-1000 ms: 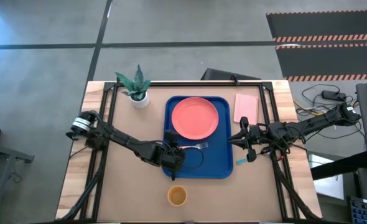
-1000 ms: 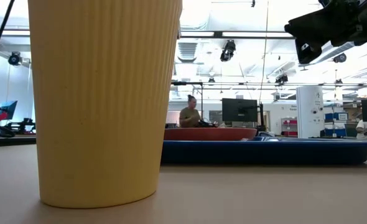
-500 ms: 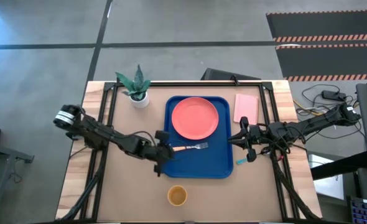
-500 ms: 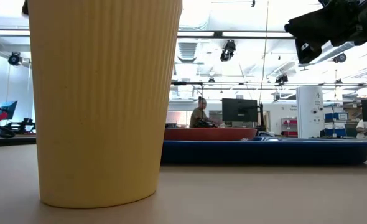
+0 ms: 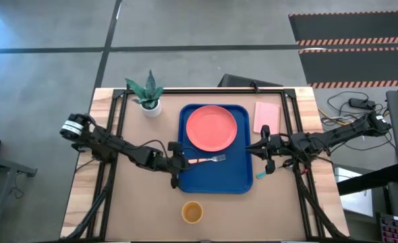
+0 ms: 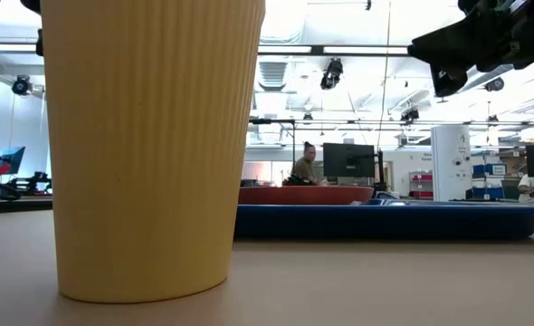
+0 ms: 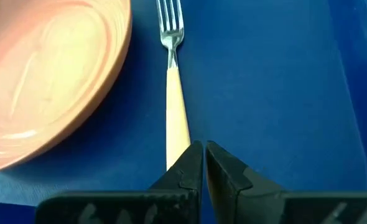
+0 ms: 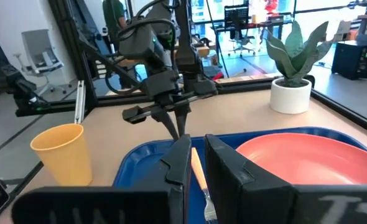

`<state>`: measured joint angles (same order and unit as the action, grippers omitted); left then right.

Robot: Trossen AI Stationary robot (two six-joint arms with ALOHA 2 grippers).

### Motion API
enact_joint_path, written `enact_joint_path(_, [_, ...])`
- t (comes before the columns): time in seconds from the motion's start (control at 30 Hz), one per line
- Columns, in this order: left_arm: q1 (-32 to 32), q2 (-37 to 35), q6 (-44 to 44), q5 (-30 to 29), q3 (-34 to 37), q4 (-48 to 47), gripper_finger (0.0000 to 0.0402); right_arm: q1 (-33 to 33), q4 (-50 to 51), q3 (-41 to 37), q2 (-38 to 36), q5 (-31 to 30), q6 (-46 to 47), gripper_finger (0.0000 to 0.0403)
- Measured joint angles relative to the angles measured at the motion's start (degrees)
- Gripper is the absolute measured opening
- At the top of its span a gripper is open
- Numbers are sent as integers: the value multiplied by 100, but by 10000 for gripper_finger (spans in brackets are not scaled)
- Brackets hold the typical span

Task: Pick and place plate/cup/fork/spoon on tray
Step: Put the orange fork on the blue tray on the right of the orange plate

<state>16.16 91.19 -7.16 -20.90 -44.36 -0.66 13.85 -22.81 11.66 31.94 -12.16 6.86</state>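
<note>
Two items already sit on the tray (image 5: 216,182): plate (image 5: 212,127) in its upper half, fork (image 5: 206,160) lying flat just below the plate, tines toward frame right. Cup (image 5: 192,212) stands on the worktop (image 5: 131,209) below the tray, lower centre of the high view. Spoon (image 5: 260,175) is a teal sliver on the worktop just right of the tray.

Handling guess: cup looks light, ribbed, thin-walled, could crush or tip, so pinch the rim or the wall gently. Spoon is slim, stiff and lies flat, so pinch across the handle from above; it could slide.

Left end effector (image 5: 175,164) is at the tray's left edge, by the fork's handle end, arm stretched low from the left of frame. In the left wrist view its fingers (image 7: 185,168) are nearly together and hold nothing; the fork handle lies past the tips. Right end effector (image 5: 265,148) hovers at the tray's right edge above the spoon, fingers (image 8: 178,163) narrow, empty, arm reaching in from the right.
</note>
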Motion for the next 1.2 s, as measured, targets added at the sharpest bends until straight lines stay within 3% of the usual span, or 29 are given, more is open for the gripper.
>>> enact_joint_path(0.37, [-4,304,-406,555,0,-142,0,0,-17,0,1,2,-31,38])
enact_joint_path(1.2, [-83,331,-655,-204,15,-485,0,0,239,179,14,4,-42,38])
